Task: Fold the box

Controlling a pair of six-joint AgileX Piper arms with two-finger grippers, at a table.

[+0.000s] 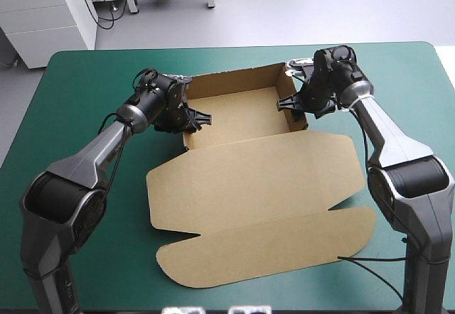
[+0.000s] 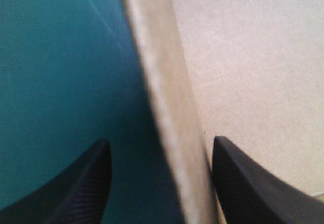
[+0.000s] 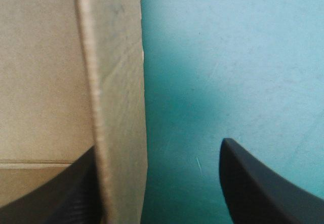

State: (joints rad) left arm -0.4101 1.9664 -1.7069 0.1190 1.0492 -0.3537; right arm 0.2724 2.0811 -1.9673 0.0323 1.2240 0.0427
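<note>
Box, location?
— Brown open tray, lid flat on teal-green cover; each side wall between a gripper's fingers.
Grippers, state?
— Left gripper released, fingers apart; right gripper likewise.

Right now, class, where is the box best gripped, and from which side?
Grip the box by its upright side walls, from above: each thin wall stands on edge, both faces free, and the left hand and right hand straddle them, open.
</note>
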